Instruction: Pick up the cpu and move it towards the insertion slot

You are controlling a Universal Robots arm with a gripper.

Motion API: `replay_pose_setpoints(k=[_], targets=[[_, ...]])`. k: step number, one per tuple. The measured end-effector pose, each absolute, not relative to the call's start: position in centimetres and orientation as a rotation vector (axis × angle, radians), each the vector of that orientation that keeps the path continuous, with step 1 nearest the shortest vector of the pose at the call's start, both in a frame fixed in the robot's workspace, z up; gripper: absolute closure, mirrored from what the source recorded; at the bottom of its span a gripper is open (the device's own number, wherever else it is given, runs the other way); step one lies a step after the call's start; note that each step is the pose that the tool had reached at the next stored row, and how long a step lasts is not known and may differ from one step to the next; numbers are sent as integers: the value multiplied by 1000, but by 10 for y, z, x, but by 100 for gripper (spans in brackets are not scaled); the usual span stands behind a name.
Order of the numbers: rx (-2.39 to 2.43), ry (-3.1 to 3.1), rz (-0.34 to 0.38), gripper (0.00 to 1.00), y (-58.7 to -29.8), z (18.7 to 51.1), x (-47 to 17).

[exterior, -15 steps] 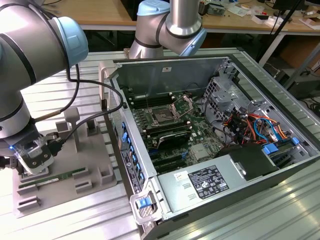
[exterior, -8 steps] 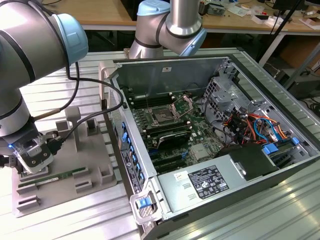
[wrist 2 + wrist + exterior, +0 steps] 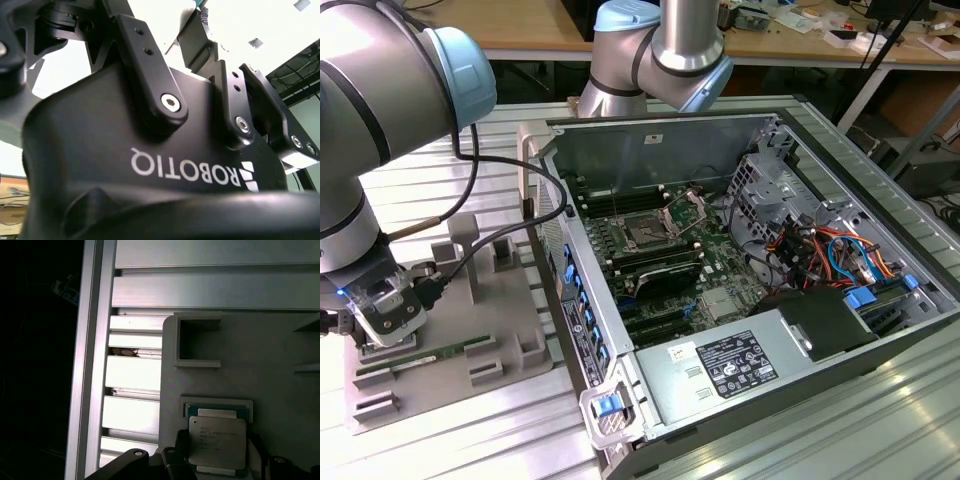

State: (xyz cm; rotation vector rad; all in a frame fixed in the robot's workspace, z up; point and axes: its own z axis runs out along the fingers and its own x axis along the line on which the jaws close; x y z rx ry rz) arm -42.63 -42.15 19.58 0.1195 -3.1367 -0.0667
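Over the tray's corner: gripper (image 3: 382, 318) hangs low above the grey fixture tray (image 3: 510, 300), on the side toward the exterior view's left. It is partly open.
Cpu: cpu (image 3: 217, 442) lies flat in its square nest, pale top up, directly beneath the gripper in the first wrist view. The nest sits by the tray's edge, close to the tabletop (image 3: 135, 372) edge.
Step in hand: pickup, I judge; the chip is not seen to be off its seat.
Doing it well: likely wants the hold centred on opposite chip edges, a straight lift until clear of the nest walls, and the chip kept level. A skewed pull could catch a corner.
Neighbours: memory stick (image 3: 440, 352) lies in a tray groove just beside the gripper; best left unbrushed.
Insertion slot: insertion slot (image 3: 648, 233) is well apart, inside the computer case (image 3: 720, 140), its retaining frame apparently raised. The case wall stands between tray and slot.
Arm pose: wrist points straight down at the tray; forearm rises steeply to a large elbow joint (image 3: 410, 70) near the camera.
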Motion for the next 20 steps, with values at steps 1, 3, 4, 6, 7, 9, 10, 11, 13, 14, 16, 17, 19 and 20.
replay_pose_setpoints(k=[1, 3, 4, 6, 7, 9, 10, 11, 13, 14, 16, 17, 19, 20], targets=[[120, -3137, -67, 45, -422, 196, -426], [120, -3137, -67, 45, -422, 196, -426], [119, -3137, -68, 45, -422, 197, -426], [120, -3137, -71, 45, -422, 199, -426], [120, -3137, -75, 45, -421, 199, -426], [120, -3137, -81, 45, -421, 200, -426], [120, -3137, -84, 45, -421, 200, -426], [120, -3137, -89, 45, -421, 201, -426], [120, -3137, -96, 45, -421, 201, -426], [120, -3137, -98, 45, -421, 202, -426], [120, -3137, -102, 45, -421, 203, -426], [120, -3137, -108, 45, -421, 204, -426], [120, -3137, -117, 45, -421, 205, -426], [120, -3136, -120, 45, -421, 205, -426]])
